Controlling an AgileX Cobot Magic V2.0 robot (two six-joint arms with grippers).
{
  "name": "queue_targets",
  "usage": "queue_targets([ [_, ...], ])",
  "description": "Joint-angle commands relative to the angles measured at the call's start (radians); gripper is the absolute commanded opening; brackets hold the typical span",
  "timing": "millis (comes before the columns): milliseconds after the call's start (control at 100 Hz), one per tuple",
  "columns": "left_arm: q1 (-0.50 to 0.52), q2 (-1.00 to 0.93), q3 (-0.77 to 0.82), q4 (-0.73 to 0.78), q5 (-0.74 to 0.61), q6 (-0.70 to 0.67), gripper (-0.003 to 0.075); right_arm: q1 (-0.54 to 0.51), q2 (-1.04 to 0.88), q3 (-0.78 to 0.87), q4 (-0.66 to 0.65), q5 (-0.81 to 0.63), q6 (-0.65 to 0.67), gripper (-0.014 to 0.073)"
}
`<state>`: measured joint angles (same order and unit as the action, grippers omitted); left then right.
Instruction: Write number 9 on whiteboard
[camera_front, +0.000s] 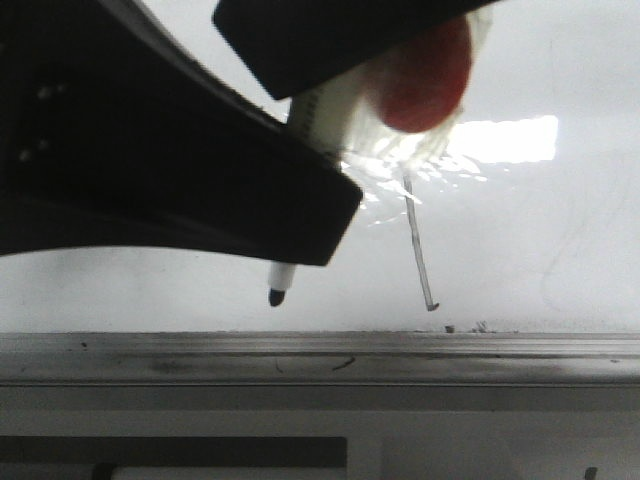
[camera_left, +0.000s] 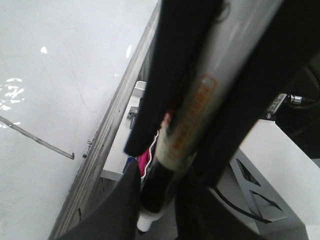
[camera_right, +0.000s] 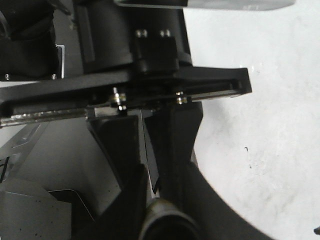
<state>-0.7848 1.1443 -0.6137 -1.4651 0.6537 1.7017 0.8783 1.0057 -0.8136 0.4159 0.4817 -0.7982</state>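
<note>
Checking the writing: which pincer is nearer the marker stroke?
Left. The left pincer, holding the marker, sits beside the stroke; the right pincer shows no stroke nearby.

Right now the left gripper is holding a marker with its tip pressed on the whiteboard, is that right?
Not quite. The left gripper does hold the marker, but in the front view its tip hangs clear of the whiteboard, beside the stroke.

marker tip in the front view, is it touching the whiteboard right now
No. The marker tip hangs off the whiteboard, left of the drawn stroke and just above the grey ledge.
</note>
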Motion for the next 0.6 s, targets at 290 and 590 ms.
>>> queue_targets([
  [290, -0.003, -0.014, -0.010, -0.104, -0.004, -0.049, -0.0020, 0.012, -0.011, -0.036, 0.022, -0.087, -0.014, 0.0375],
  [590, -0.001, -0.014, 0.093, -0.168, -0.027, -0.049, -0.0020, -0.105, -0.194, -0.036, -0.025, -0.276, -0.012, 0.0568],
])
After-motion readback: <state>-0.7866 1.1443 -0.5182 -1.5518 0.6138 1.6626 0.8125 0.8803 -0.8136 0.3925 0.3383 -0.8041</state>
